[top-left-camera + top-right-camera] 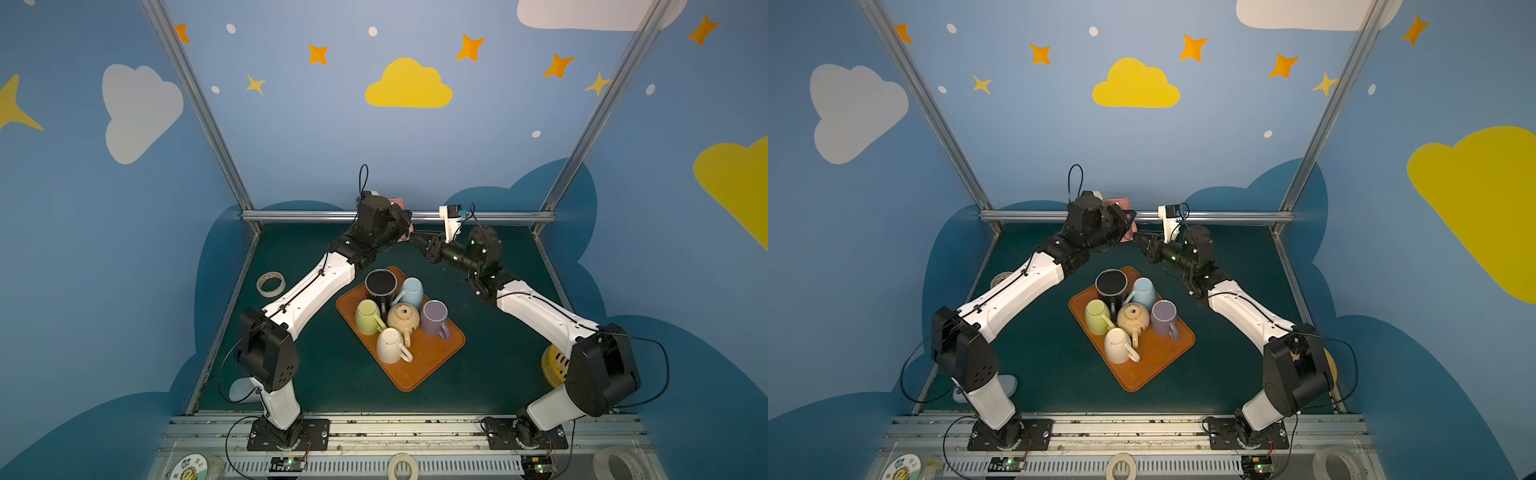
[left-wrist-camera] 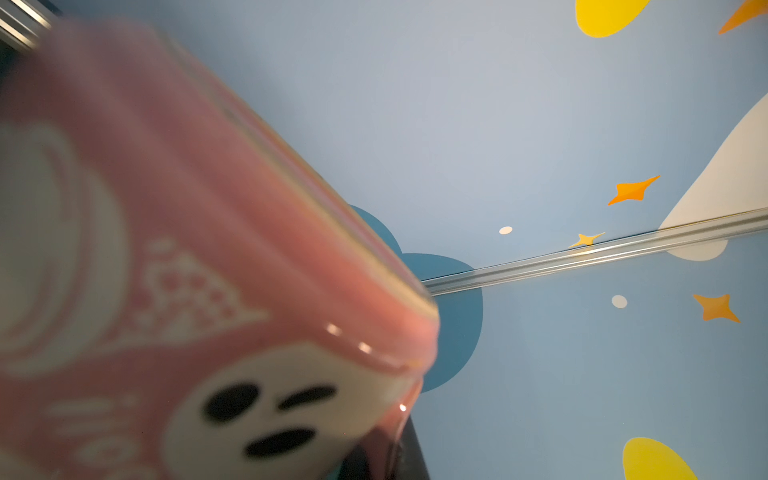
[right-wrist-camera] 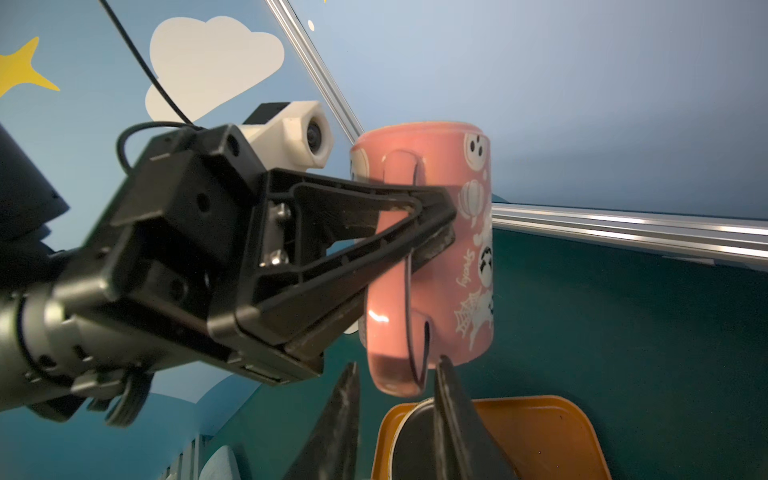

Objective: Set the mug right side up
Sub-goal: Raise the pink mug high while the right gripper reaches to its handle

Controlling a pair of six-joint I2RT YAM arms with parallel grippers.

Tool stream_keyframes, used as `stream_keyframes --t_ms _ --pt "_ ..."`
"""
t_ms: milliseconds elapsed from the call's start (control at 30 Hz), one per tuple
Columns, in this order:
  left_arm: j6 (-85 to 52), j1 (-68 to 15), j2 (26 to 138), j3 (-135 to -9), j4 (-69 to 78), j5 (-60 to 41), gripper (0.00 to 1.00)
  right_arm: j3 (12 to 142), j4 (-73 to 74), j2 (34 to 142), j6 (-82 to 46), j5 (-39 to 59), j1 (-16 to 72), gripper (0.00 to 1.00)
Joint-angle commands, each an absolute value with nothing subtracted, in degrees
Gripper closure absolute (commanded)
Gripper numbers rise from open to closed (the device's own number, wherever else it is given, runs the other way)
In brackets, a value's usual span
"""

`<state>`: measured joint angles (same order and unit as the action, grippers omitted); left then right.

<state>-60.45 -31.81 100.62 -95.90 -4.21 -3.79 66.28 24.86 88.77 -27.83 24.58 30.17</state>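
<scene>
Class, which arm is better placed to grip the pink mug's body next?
Probably right: the right pincer stands open close by the mug, while the left pincer is shut on its handle.

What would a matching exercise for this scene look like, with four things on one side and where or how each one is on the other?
Column A
1. pink mug
2. right gripper
3. tape roll
4. white mug

Column B
a. on the orange tray, the mug nearest the arm bases
b. held off the table by the shut left gripper
c. open, close to the pink mug's handle
d. lying flat on the table, left of the orange tray in both top views

Pairs: 1-b, 2-c, 3-d, 4-a
</scene>
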Motion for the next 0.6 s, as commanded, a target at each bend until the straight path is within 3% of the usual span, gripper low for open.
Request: stream_keyframes --t_ms 0,567 --pt "-59.0 -31.7 98.5 -99.3 1.2 -3.3 0.96 67.1 24.1 88.2 -27.0 25.1 30.1 0.69" --pt "-60.1 -32.3 98.6 -99.9 0.7 -4.0 0.96 70.3 29.2 94.4 -30.6 24.1 30.1 0.67"
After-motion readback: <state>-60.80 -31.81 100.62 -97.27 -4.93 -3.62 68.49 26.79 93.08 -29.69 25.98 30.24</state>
